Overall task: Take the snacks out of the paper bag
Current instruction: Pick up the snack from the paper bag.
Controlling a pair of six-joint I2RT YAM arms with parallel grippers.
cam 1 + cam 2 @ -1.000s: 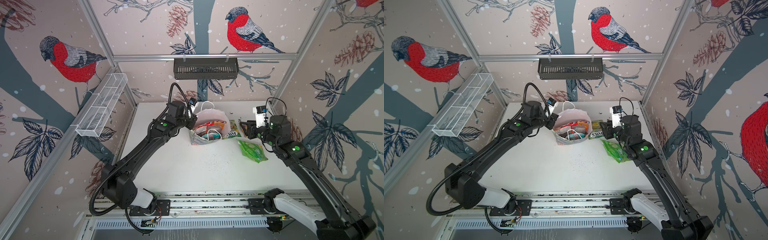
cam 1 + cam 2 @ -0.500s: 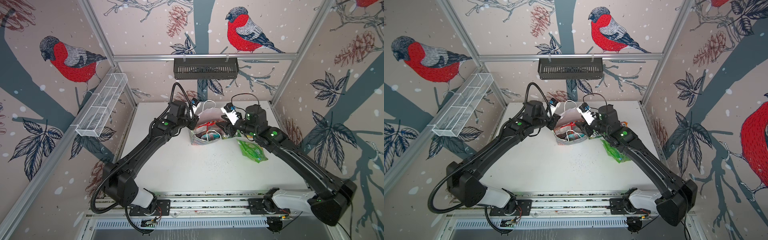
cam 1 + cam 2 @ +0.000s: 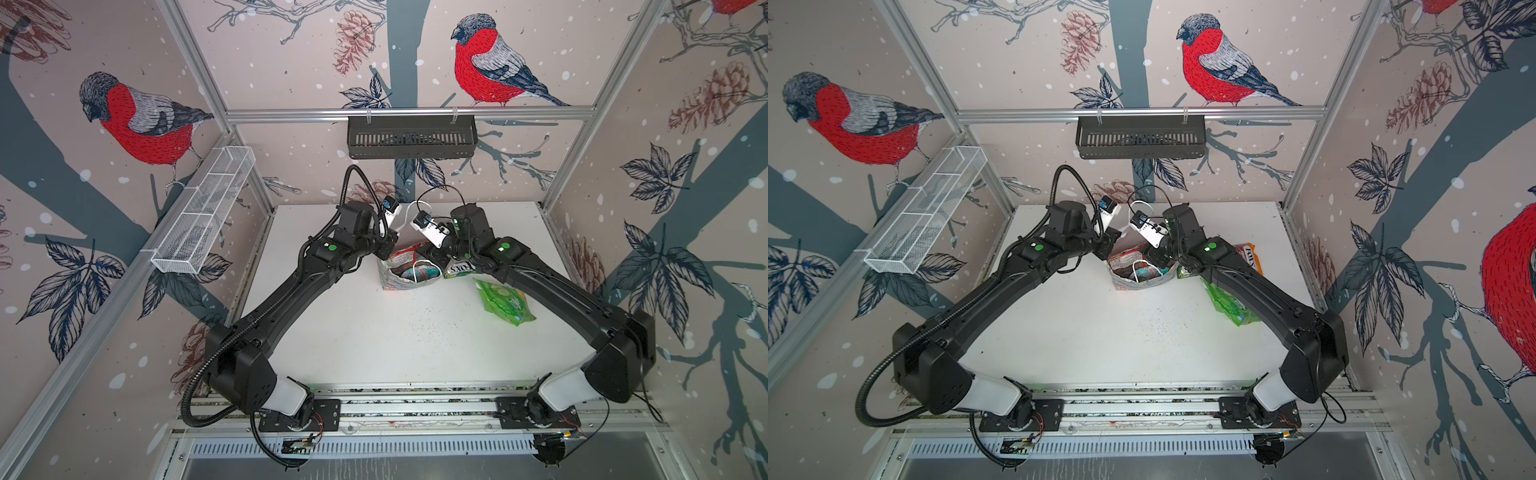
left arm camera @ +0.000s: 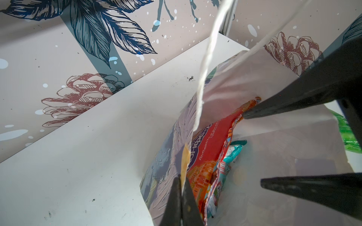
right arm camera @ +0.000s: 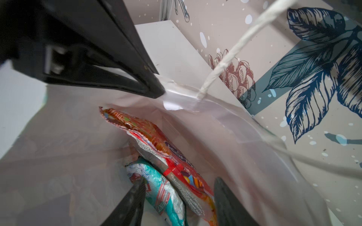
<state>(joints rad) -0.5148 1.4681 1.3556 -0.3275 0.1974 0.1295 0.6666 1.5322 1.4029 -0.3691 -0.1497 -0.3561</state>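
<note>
The snacks' large red glossy packet [image 5: 152,137] and teal plastic packet [image 5: 156,185] sat in the small floral paper bag [image 3: 395,282] at twelve o'clock on the white worktop [image 3: 374,332], its white cord handle [image 5: 231,50] crossing above. Left fingers [image 4: 177,195] pinched the bag's rim; right fingers [image 5: 133,203] stood spread inside. At the bag's three o'clock lay a green-yellow "FOX'S" packet [image 3: 459,268], at four a bright green packet [image 3: 505,301], the right arm [image 3: 540,282] overlapping both.
</note>
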